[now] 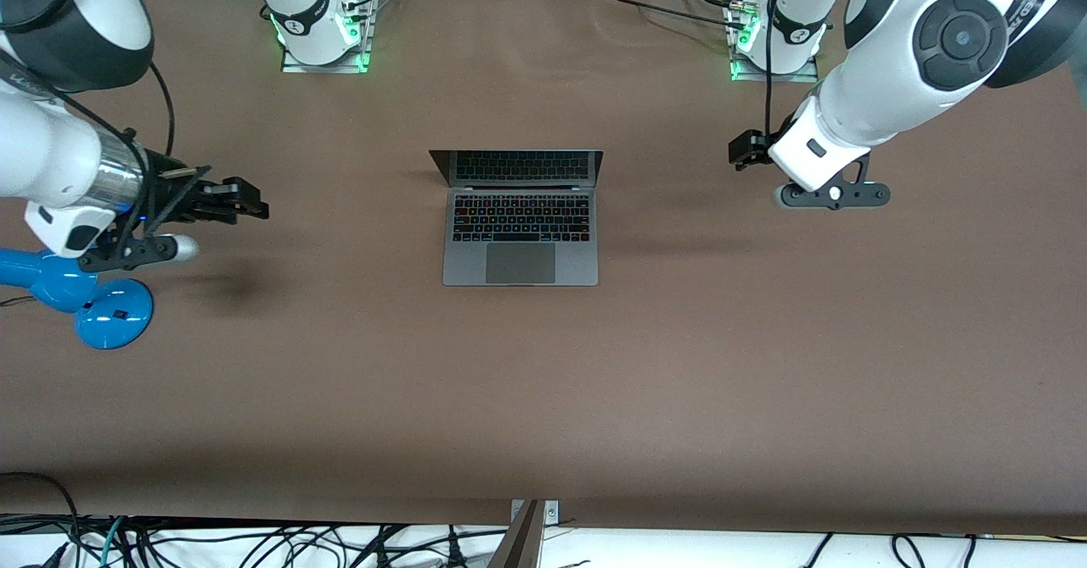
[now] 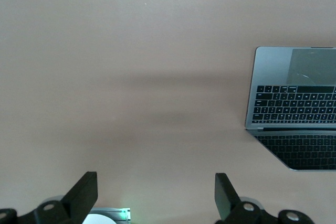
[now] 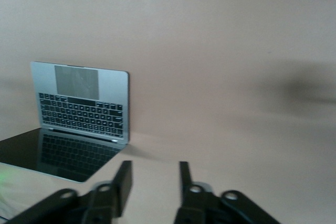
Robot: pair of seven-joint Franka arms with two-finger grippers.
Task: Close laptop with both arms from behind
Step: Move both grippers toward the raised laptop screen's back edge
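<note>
The laptop [image 1: 520, 228] lies open in the middle of the brown table, its dark screen [image 1: 522, 167] upright on the side toward the arms' bases. My left gripper [image 1: 746, 150] hangs over bare table toward the left arm's end, well apart from the laptop [image 2: 294, 98]. In the left wrist view that gripper [image 2: 156, 182] stands wide open with nothing between its fingers. My right gripper [image 1: 250, 203] is over bare table toward the right arm's end, also clear of the laptop [image 3: 79, 108]. Its fingers [image 3: 125, 179] leave a narrower gap, and the gripper [image 3: 155, 167] holds nothing.
A blue rounded stand [image 1: 110, 313] sits under the right arm near that end of the table. Both arm bases [image 1: 323, 37] [image 1: 777, 46] glow green along the edge farthest from the front camera. Cables [image 1: 255, 542] lie off the table's nearest edge.
</note>
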